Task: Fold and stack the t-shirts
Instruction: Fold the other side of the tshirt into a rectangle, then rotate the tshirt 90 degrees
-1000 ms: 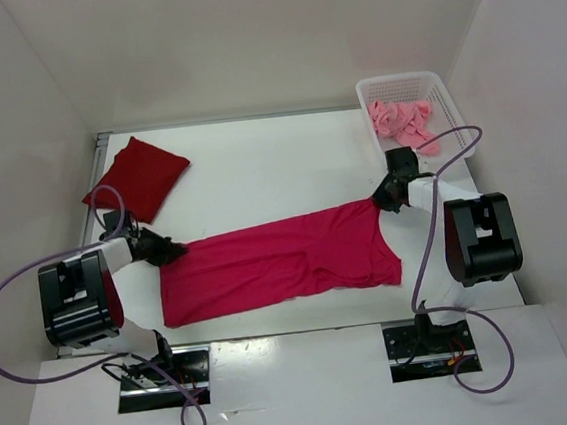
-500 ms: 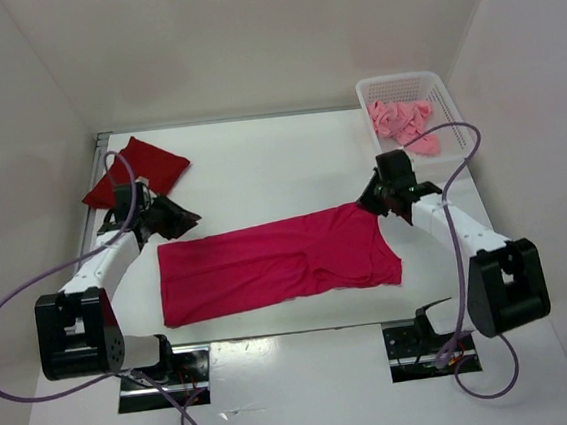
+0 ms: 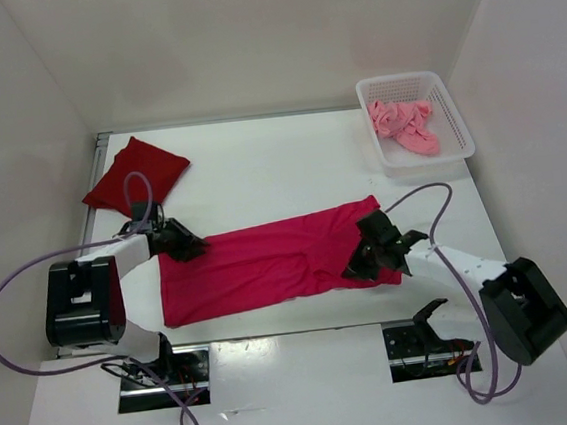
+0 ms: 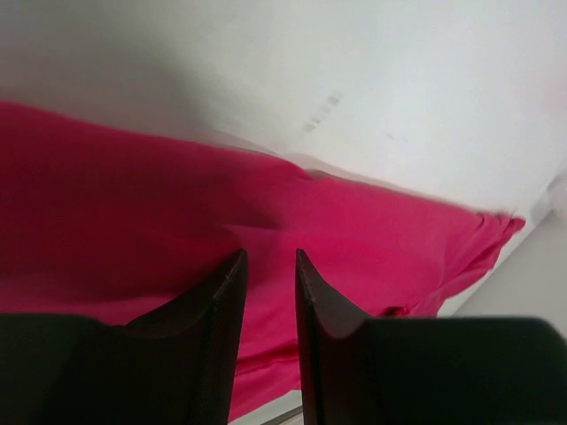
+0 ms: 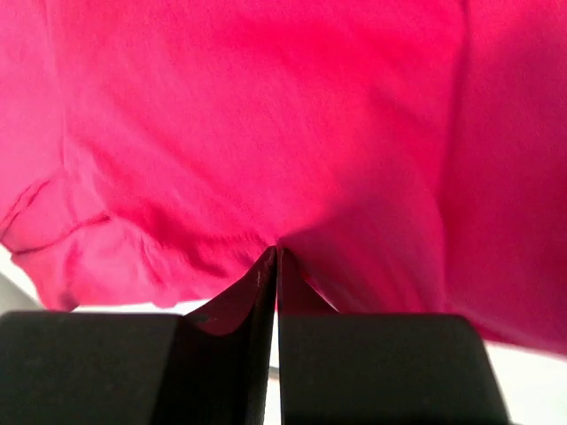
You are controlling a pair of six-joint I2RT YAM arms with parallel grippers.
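Right tool [image 3: 362, 262] pinches magenta t-shirt [image 3: 268, 264]; left tool [image 3: 191, 250] at its corner.

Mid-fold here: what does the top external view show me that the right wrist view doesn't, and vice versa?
Only the top view: the folded dark red t-shirt at far left, the salmon t-shirt in the white basket, and the left hand at the left end of the magenta t-shirt. Only the right wrist view: its fingers closed together, cloth puckered at their tips. Both: the magenta t-shirt with the right hand on its right end.
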